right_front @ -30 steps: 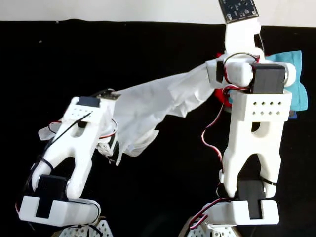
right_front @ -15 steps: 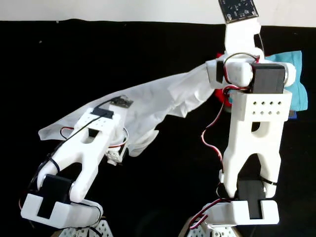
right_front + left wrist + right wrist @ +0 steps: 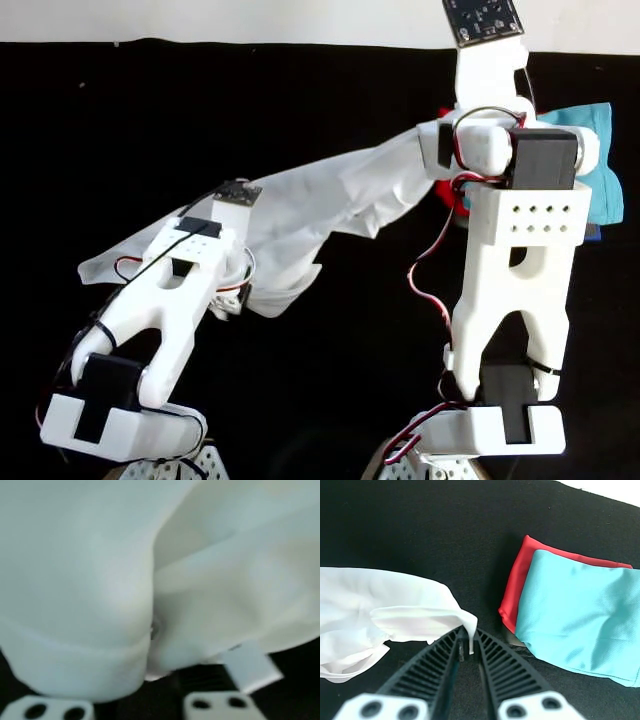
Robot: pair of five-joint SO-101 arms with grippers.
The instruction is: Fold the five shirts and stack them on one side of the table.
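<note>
1. My right hand (image 3: 468, 647) is closed to a narrow pinch on an edge of the white shirt (image 3: 380, 615), with the cloth caught right between the two tips.
2. From that pinch the white shirt (image 3: 330, 200) stretches across the desk (image 3: 200, 100), running from the far right toward the near left, where it lies under my left arm.
3. One loose end of the shirt trails out past my left arm on the left side, and another bunch of it hangs beside that arm toward the middle of the desk.
4. My left hand (image 3: 152, 630) is buried in the white shirt (image 3: 75, 580). The cloth lies folded right around its fingers, and it is partly open, though I cannot tell whether it is closing.
5. At the far right of the desk lies a folded red shirt (image 3: 517, 587) with a folded blue shirt (image 3: 575, 615) on top of it. The blue one covers most of the red, leaving a red strip showing along one side.
6. That pile sits just beside my right hand, apart from the white shirt, with bare black desk between them.
7. From above, my right arm stands over part of the pile, so the blue shirt (image 3: 600, 170) shows to the right of it and a bit of the red shirt (image 3: 448, 190) to its left.
</note>
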